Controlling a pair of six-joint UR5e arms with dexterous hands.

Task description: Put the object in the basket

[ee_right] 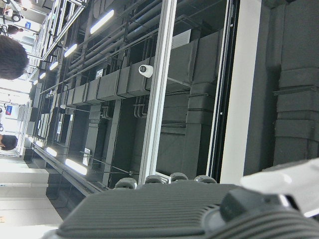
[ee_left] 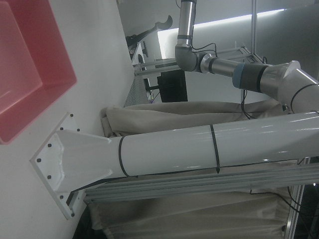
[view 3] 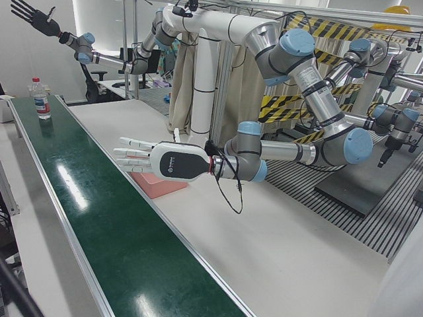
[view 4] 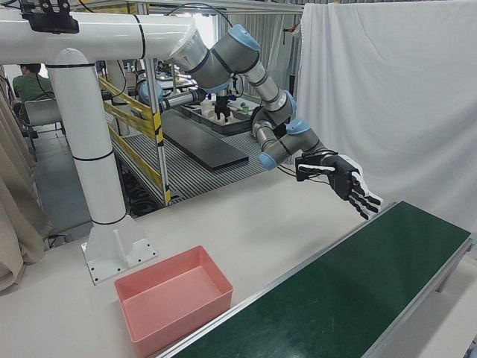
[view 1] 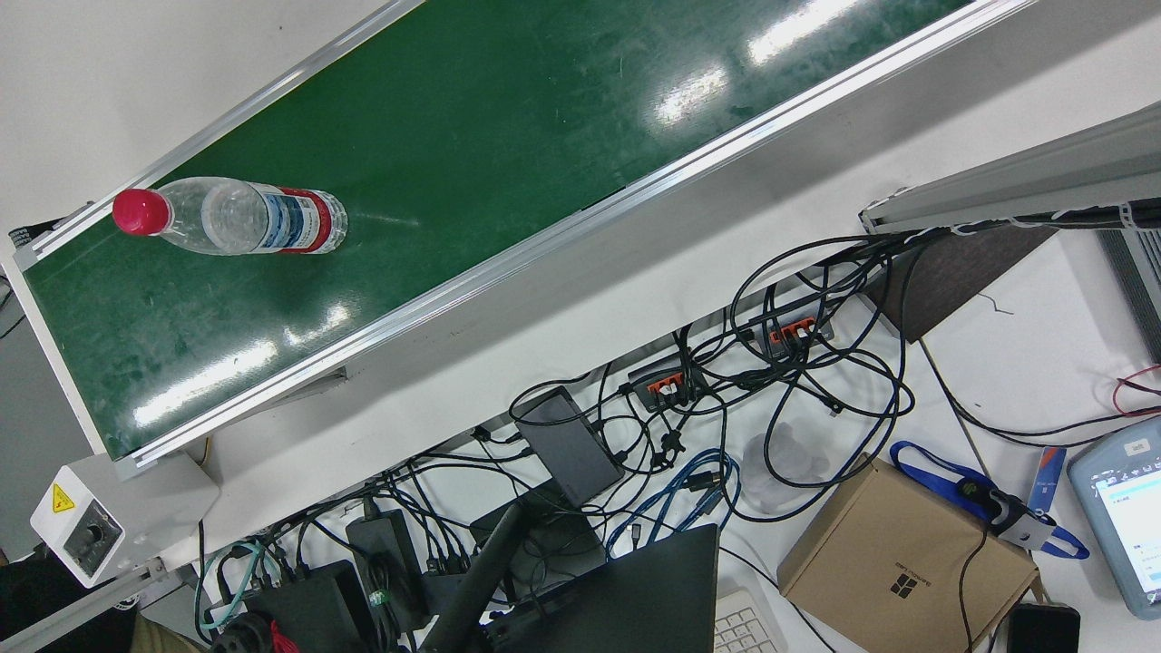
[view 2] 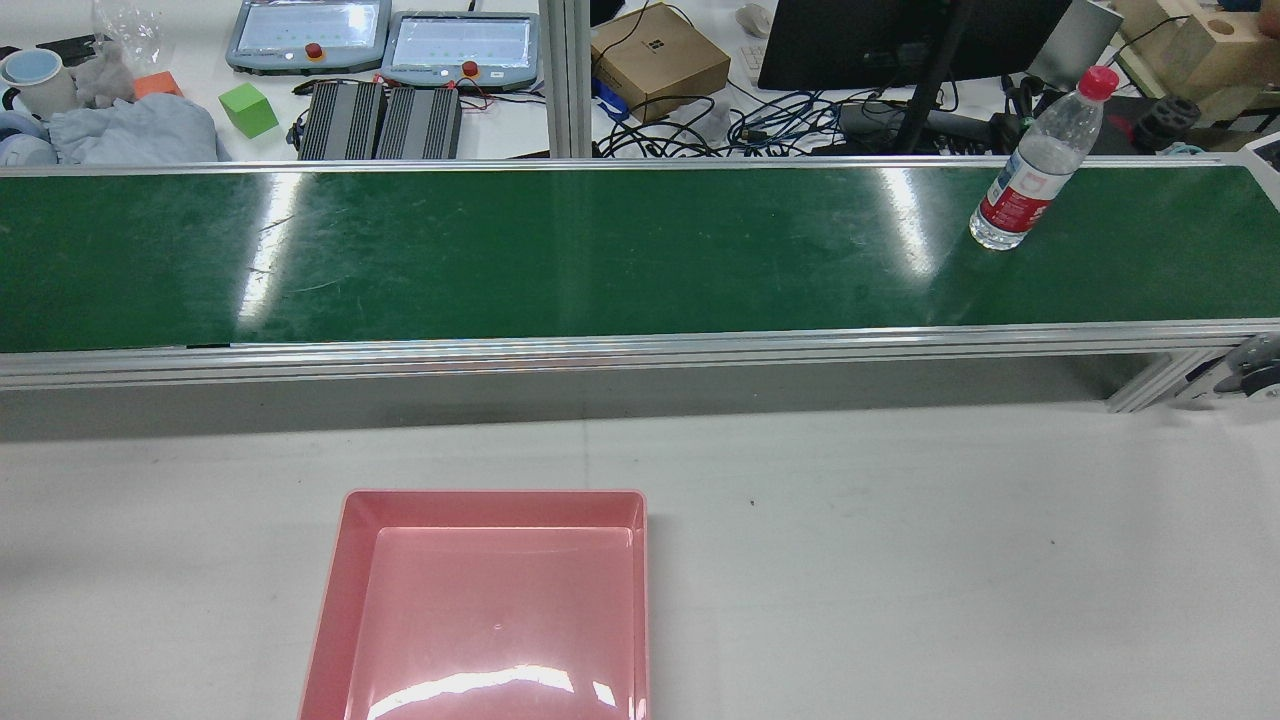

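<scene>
Since neither hand holds anything, stage: you have not begun the grasp.
Bottle: the clear water bottle (view 2: 1030, 170) with a red cap and red label stands upright on the green belt (view 2: 500, 250), close to the belt's end on the robot's right side.
Basket: the pink basket (view 2: 345, 560) sits empty on the white table, on the robot's side of the belt. In the rear view, the bottle lies at about 2 o'clock from it, well apart.
Left hand: the left hand (view 3: 162, 160) is flat, with its fingers stretched and spread and nothing in them. It hovers over the table edge beside the belt, well away from the basket and far from the bottle.
Right hand: the right hand (view 3: 33, 16) is raised high near the bottle's end of the belt, fingers splayed wide and empty. Its own camera sees only ceiling.
Risk, tipping: the bottle is tall and narrow. If a finger brushes it high on the neck before you close, it will likely fall and roll along or off the belt.
Risk, slip: the wall is smooth and thin, so a loose grip may let it slide and a hard one may crush it.
Risk, belt: I cannot tell whether the belt is running. If it is, the bottle will not be where you aim.
Risk, carry: the route to the basket is long.
</scene>
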